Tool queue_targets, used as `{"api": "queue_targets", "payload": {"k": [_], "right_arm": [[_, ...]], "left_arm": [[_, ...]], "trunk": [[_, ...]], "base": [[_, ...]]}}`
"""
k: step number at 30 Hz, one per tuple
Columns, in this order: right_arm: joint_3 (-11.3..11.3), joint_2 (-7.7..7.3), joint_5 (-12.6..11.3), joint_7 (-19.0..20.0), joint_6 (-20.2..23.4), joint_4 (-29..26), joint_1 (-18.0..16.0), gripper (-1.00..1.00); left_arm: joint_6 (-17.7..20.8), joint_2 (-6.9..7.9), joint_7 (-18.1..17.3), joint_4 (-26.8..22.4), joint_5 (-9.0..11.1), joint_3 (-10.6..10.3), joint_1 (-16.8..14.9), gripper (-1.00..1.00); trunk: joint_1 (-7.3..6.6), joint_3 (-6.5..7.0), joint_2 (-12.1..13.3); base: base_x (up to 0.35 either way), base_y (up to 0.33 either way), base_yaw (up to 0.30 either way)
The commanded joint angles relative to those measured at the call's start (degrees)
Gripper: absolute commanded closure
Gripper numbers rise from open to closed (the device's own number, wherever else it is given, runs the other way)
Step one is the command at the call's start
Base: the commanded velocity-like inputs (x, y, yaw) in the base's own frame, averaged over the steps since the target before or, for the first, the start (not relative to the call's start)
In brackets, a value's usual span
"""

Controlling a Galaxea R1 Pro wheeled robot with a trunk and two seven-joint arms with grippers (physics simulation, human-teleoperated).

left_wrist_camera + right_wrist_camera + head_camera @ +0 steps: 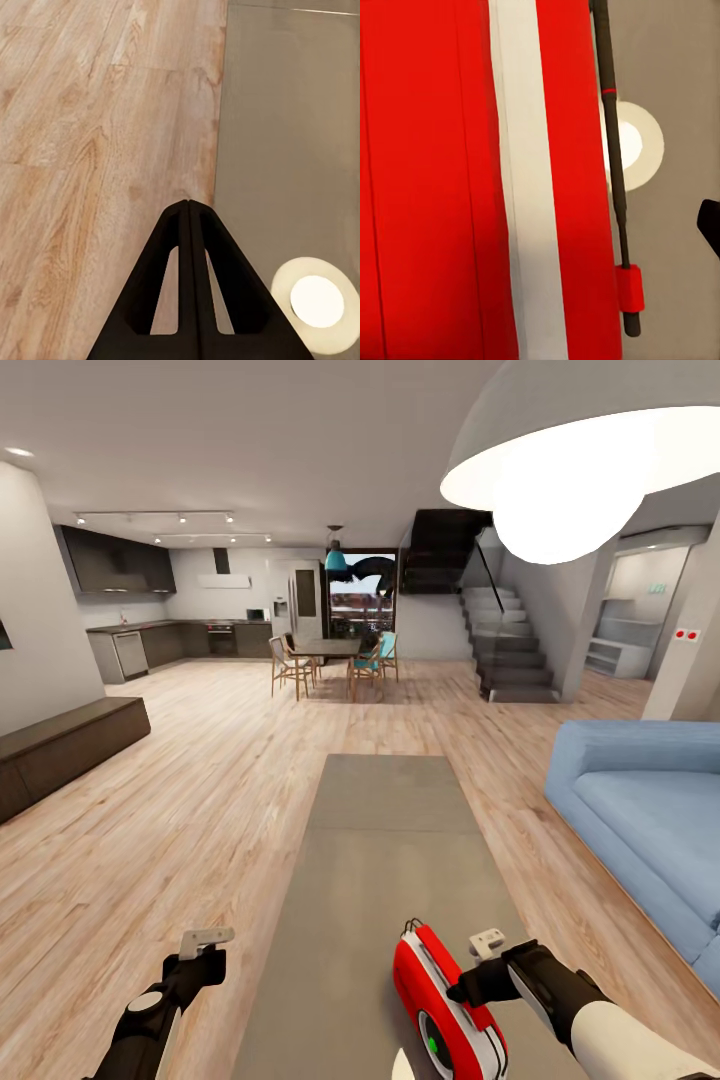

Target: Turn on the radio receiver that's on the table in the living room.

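Reaching in at the bottom right of the head view, the right gripper (470, 982) sits just beside, perhaps touching, the radio receiver (440, 1005), which stands on the near end of the grey counter (385, 860) at the frame's bottom centre. Whether its jaws are open or closed cannot be told; in the right wrist view a dark fingertip (709, 223) shows at the right edge. The left gripper (200, 952), lower left, hangs over the floorboards by the counter's edge, and the left wrist view shows its jaws pressed together, empty.

The risk, as I judge it, is a sideways shove: the receiver is small and looks tilted, so a push meant for a switch could tip or slide it.

It is glossy red with rounded corners, a white band, a round dial showing green, and a thin dark antenna (613, 150).

Farther off lie a blue sofa (650, 820) and the dining table (325, 650).
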Motion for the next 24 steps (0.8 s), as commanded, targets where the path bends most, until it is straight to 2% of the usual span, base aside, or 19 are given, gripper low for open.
{"api": "queue_targets", "payload": {"k": [1, 20, 24], "right_arm": [[0.0, 0.0, 0.0, 0.0, 0.0, 0.0, 0.0, -1.0], [0.0, 0.0, -0.1, 0.0, 0.0, 0.0, 0.0, -1.0], [0.0, 0.0, -0.1, 0.0, 0.0, 0.0, 0.0, -1.0]], "left_arm": [[0.0, 0.0, 0.0, 0.0, 0.0, 0.0, 0.0, 1.0], [-0.1, 0.37, 0.0, 0.0, 0.0, -0.2, 0.0, 1.0], [-0.2, 0.43, 0.0, 0.0, 0.0, -0.2, 0.0, 1.0]], "trunk": [[0.0, 0.0, 0.0], [0.0, 0.0, 0.0], [-0.88, 0.72, 1.6]], "base": [[0.0, 0.0, 0.0], [0.0, 0.0, 0.0], [0.0, 0.0, 0.0]]}}
